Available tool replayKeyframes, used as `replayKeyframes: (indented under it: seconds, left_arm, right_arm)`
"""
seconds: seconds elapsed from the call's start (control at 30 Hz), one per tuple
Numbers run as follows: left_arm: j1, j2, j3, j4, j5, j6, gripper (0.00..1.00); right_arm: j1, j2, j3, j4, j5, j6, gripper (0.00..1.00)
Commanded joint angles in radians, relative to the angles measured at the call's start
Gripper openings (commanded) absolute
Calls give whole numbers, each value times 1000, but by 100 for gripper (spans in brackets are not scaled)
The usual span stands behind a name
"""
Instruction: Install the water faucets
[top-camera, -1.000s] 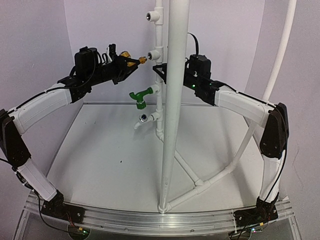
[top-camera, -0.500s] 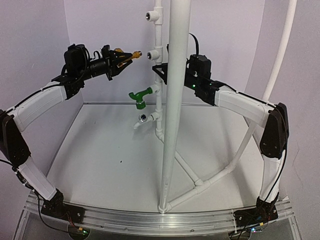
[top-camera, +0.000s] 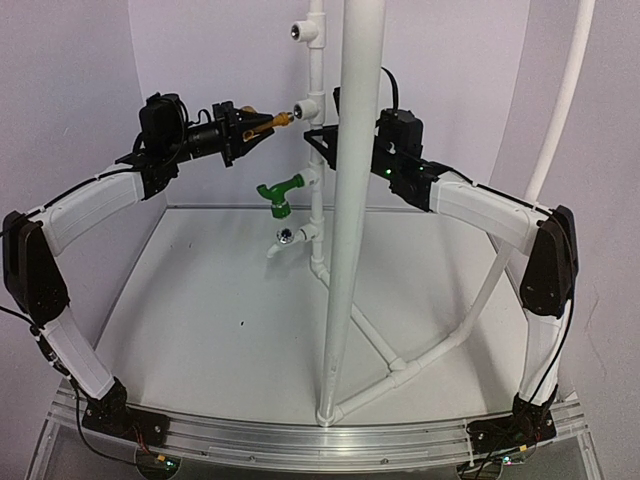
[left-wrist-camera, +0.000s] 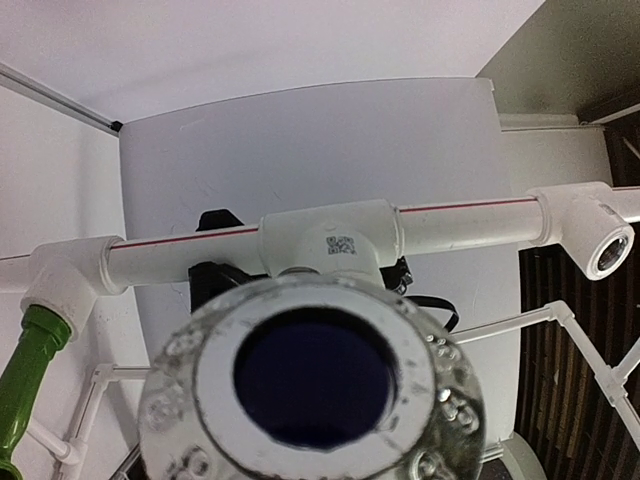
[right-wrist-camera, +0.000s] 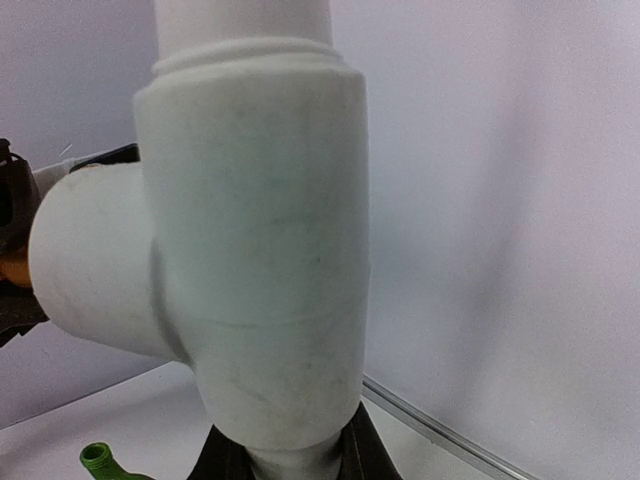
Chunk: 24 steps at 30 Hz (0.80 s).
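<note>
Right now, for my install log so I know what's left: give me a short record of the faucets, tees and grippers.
brass faucet: in left gripper, threaded end aimed at middle tee, not seated
green faucet: mounted on pipe
top tee: open
bottom tee: open
right gripper: clamped on pipe under middle tee

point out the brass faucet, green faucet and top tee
brass faucet (top-camera: 264, 124), top view, gold stem
green faucet (top-camera: 282, 189), top view, bent body
top tee (top-camera: 307, 32), top view, side socket
</note>
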Motion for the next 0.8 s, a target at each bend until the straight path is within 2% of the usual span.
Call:
replayKeyframes:
  seconds: [0.0,0.47,0.77]
  left_arm:
    - [-1,-4,65,102,34,-37,0]
    - [0,-24,67,49,40,-30,0]
    - [-4,-9,122,-5,51,-13,0]
  right_arm:
    - [61,-77,-7,-10,-244,40,0]
    - [62,-49,11,-43,-185,32,0]
    - [62,-40,19,-55,-188,31,0]
